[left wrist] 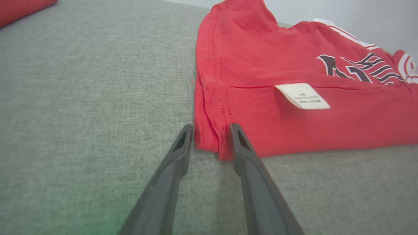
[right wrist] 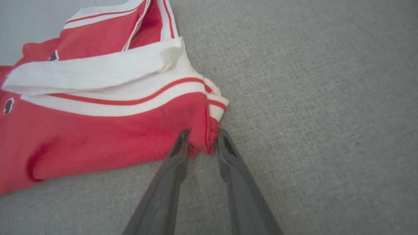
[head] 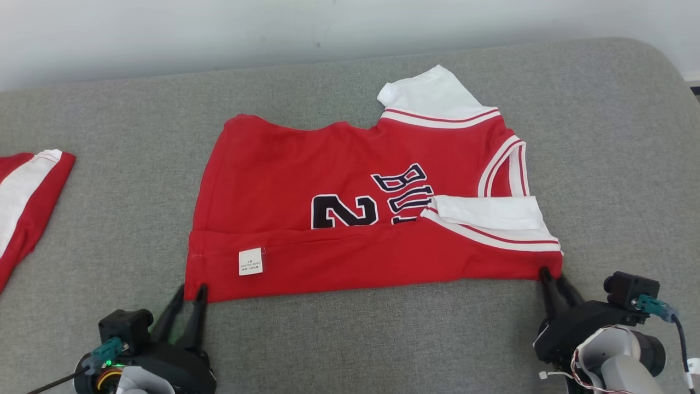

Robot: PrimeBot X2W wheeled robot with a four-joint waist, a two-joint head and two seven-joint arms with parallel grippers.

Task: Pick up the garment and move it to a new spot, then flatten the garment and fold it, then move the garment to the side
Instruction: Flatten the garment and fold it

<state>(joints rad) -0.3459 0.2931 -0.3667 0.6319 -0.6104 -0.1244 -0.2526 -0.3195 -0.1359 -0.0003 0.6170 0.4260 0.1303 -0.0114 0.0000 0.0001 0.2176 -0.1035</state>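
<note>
The partly folded red jersey lies on the gray cushion. Left claw and right claw each stand open astride a near corner; another red garment lies well apart, far left.

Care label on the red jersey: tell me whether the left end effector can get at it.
Probably yes. The care label lies exposed on the folded near band of the jersey, close beyond the left end effector at the corner; nothing covers it.
</note>
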